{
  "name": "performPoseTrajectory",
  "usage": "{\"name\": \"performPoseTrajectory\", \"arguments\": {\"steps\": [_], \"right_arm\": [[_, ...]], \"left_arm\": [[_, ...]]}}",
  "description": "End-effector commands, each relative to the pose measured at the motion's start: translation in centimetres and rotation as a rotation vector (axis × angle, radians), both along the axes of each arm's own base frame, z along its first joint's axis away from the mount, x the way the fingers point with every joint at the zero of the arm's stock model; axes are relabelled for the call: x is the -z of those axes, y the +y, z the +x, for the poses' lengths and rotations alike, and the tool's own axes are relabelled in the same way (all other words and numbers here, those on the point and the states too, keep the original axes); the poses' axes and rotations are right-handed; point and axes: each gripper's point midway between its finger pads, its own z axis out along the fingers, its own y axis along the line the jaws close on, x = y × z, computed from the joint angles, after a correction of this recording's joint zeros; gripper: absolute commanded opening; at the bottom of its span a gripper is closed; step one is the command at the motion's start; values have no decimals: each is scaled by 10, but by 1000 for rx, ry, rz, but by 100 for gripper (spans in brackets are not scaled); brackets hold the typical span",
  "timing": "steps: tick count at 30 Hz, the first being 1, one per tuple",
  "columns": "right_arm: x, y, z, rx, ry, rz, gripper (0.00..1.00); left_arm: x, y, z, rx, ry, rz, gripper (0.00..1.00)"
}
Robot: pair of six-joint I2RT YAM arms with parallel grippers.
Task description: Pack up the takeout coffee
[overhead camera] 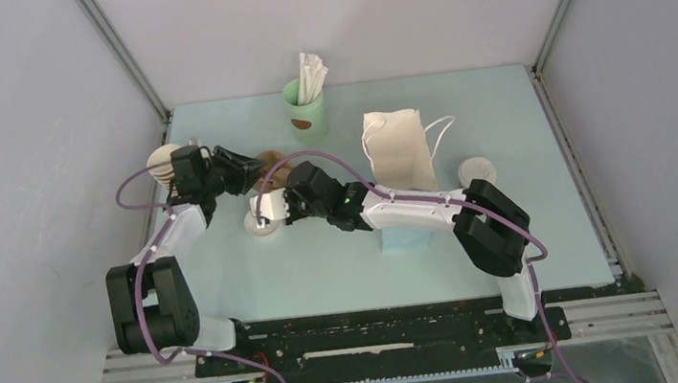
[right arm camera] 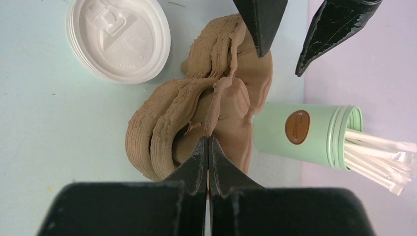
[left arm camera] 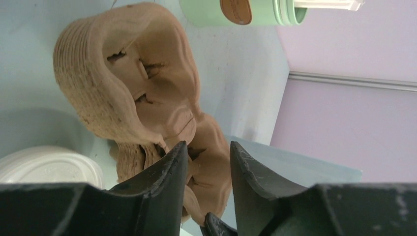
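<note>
The takeout coffee (overhead camera: 475, 171), a small cup under a round white lid, stands right of the white paper bag (overhead camera: 398, 151), away from both grippers. A brown molded-pulp cup carrier lies between the grippers. My right gripper (overhead camera: 286, 200) is shut, pinching a thin wall of that carrier (right arm camera: 196, 108) between its tips (right arm camera: 208, 142). My left gripper (overhead camera: 251, 174) is open, its fingers (left arm camera: 172, 167) straddling a fold of the carrier (left arm camera: 133, 78). The left fingers (right arm camera: 260, 24) also show at the top of the right wrist view.
A mint-green cup with white sticks (overhead camera: 306, 104) stands at the back, just beyond the brown carrier (right arm camera: 300, 130). A pile of white lids (overhead camera: 262, 224) lies by the right gripper (right arm camera: 118, 39). A pale round stack (overhead camera: 161, 163) sits far left. A light blue block (overhead camera: 405, 237) lies under the right arm.
</note>
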Motion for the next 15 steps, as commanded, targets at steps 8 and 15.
{"name": "performPoseTrajectory", "arguments": {"steps": [8, 15], "right_arm": [[-59, 9, 0, -22, -75, 121, 0], [-59, 5, 2, -13, -73, 121, 0]], "left_arm": [[20, 6, -3, -63, 73, 32, 50], [24, 5, -14, -63, 61, 149, 43]]}}
